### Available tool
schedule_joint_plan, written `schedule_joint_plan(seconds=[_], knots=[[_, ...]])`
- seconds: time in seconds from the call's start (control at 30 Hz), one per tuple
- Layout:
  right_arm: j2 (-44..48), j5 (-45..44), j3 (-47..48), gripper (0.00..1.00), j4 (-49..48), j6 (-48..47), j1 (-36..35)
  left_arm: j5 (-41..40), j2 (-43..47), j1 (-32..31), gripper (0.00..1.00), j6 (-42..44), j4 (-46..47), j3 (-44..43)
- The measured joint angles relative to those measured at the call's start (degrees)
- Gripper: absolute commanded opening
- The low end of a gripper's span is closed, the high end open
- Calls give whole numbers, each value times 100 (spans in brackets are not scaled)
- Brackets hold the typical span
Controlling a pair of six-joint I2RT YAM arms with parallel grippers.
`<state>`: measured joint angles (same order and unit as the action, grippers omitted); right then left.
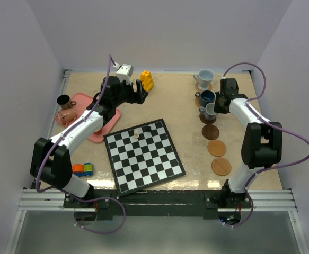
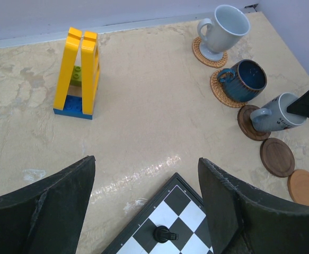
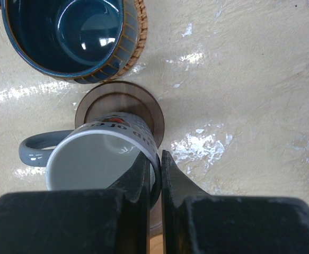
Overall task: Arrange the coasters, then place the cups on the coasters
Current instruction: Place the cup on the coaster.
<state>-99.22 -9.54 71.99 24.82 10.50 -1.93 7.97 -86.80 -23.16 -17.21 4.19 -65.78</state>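
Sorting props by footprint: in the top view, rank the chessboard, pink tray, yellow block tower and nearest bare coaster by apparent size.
Chessboard
Pink tray
Nearest bare coaster and yellow block tower look alike, unranked.

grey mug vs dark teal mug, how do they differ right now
The grey mug is pale grey with printing; the dark teal mug is glossy blue. The right hand pinches the grey mug's rim; the dark teal mug stands free. The grey mug is at a smooth dark coaster, the dark teal mug on a woven tan coaster. Both are empty, handled.
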Motion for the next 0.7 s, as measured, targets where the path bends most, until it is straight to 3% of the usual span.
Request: schedule_joint_plan(seconds=[0.7], knots=[[24,11,-13,41,-81,22,0,22,-9,0,83,-2,-4,0]])
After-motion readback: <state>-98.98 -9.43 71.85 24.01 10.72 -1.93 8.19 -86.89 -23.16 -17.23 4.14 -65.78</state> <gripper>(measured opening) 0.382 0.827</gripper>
